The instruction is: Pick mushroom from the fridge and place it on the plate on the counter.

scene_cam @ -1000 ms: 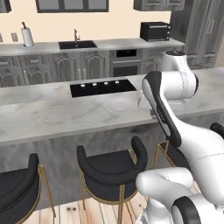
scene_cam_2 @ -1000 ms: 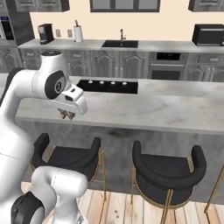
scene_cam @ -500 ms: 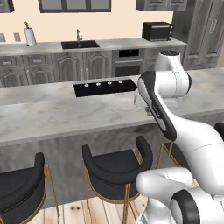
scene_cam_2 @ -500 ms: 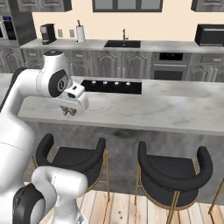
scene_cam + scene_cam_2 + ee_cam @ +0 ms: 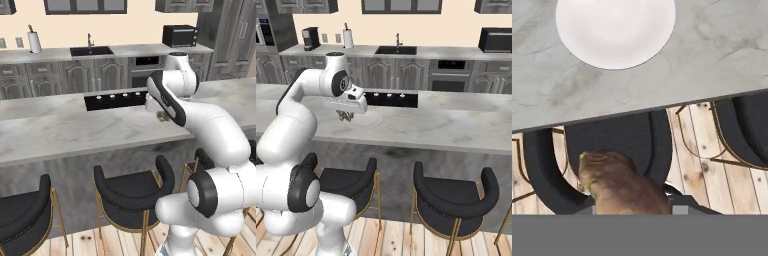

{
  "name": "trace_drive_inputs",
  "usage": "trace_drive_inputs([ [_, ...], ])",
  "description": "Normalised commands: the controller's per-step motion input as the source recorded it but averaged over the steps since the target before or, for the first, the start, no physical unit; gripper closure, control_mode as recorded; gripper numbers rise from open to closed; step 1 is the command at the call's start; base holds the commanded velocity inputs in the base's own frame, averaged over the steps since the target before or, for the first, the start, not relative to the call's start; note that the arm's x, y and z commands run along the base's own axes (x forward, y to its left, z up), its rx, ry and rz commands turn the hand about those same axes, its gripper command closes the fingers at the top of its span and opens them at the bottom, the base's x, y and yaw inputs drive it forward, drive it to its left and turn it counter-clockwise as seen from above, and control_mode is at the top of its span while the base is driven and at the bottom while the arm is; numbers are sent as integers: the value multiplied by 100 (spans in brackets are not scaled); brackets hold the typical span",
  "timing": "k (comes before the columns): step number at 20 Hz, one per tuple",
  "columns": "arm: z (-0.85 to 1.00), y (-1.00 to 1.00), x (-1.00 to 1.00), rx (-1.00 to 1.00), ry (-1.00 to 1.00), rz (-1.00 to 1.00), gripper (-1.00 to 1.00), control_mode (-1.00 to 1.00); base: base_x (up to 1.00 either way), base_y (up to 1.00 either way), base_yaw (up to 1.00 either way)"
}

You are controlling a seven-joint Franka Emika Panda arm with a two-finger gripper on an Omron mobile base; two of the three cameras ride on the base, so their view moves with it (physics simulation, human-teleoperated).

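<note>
Item: lumpy brown-tan mushroom (image 5: 619, 182), clamped in the gripper (image 5: 346, 116) over the marble-grey bench (image 5: 712, 55) edge, round white plate (image 5: 615, 29) at twelve o'clock, awaiting deposit.

No readable text, labels, brands, numbers or signs anywhere — checked all three views. The microwave (image 5: 179, 35) on the rear worktop has a plain dark front, no lettering resolves. The coffee machine (image 5: 310, 38) on the same worktop is a dark block, no badge legible. The cooktop (image 5: 390, 98) inset in the counter (image 5: 456, 125) shows a row of small pale knobs — no markings can be made out on them. The plate (image 5: 615, 31) on the counter is blank white in the hand view.
</note>
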Motion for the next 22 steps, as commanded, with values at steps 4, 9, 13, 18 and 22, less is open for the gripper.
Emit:
trace_drive_inputs([
  [4, -14, 12, 100, -8, 0, 0, 100, -100, 0, 0, 0],
  [9, -24, 5, 100, -2, 0, 0, 100, -100, 0, 0, 0],
  [13, -31, -4, 97, 13, 1, 0, 100, -100, 0, 0, 0],
  [18, -44, 0, 60, 2, 0, 0, 100, -100, 0, 0, 0],
  [22, -33, 0, 45, -7, 0, 1, 100, -100, 0, 0, 0],
])
